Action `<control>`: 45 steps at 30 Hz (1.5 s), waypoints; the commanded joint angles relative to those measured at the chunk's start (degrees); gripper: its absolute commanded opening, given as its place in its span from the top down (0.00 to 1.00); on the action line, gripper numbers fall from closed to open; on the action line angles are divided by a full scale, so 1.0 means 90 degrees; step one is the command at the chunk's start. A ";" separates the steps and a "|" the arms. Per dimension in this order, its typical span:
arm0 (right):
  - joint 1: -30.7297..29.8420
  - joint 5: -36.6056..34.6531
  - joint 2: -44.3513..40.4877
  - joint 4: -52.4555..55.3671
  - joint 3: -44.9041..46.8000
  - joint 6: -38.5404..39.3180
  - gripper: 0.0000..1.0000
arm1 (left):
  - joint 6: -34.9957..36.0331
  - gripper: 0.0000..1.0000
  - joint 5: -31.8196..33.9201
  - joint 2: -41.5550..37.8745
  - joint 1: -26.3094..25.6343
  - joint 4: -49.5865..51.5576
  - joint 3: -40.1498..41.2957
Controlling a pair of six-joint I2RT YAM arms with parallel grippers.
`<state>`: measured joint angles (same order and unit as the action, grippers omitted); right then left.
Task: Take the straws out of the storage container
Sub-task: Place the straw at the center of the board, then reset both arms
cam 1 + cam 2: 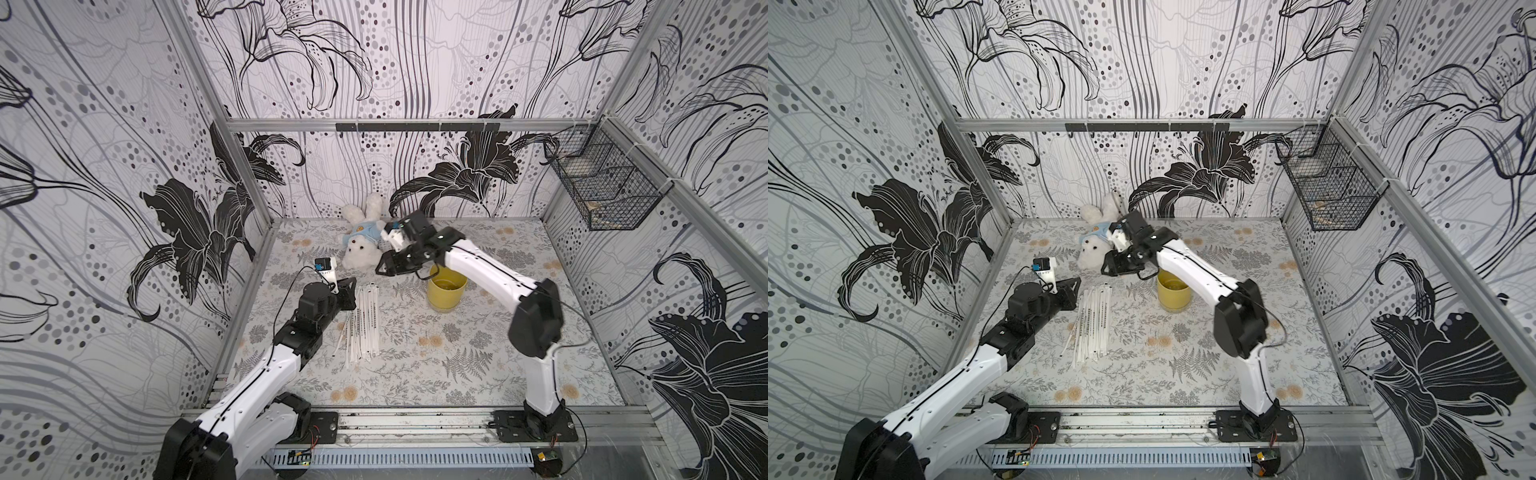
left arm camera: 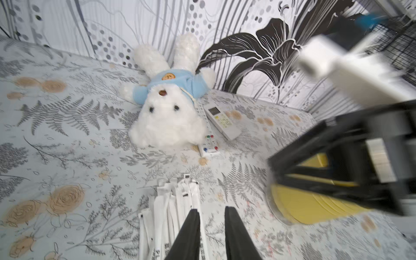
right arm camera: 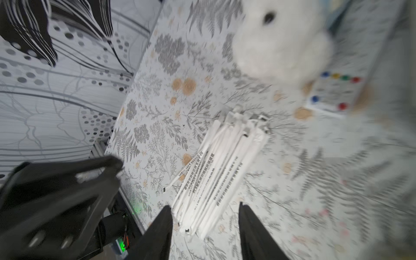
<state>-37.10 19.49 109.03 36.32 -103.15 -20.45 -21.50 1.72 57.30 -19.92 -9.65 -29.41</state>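
Left gripper (image 2: 211, 208): slim black fingers (image 2: 189, 231) parted a little, gripping nothing, poised over the straws (image 1: 365, 320), thin white paper-wrapped sticks lying flat in a loose fan on fern-print cloth (image 1: 415, 374). Right gripper (image 3: 204, 204): jaws half open, seemingly empty (view blurred); beside it stands the storage container (image 1: 446, 293), smooth yellow cylinder, upright, clear of the straws.

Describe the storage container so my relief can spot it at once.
On the floral table mat, look under the right arm's white forearm. The storage container stands upright there, apart from the straws lying flat. It is the only yellow thing: a plain round open cup.
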 commanded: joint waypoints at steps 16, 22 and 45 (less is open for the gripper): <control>0.3712 -0.4400 -0.2765 -0.6868 0.7269 0.0973 0.40 | 0.1649 0.75 -0.0235 0.2152 0.2286 -0.4579 0.1152; 0.3712 -0.4386 -0.2919 -0.7679 0.7682 0.1848 0.40 | 0.1710 0.75 -0.1625 0.2916 0.2663 -0.5444 0.1180; 0.4389 -0.1896 -0.2557 -1.1522 0.9989 0.2629 0.00 | 0.1645 0.02 -0.0496 0.3046 0.2408 -0.7144 0.2110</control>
<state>2.33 1.87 85.52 -60.73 -13.41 3.20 -7.53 -4.71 84.49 2.48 -72.44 -8.71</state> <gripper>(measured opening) 0.849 0.975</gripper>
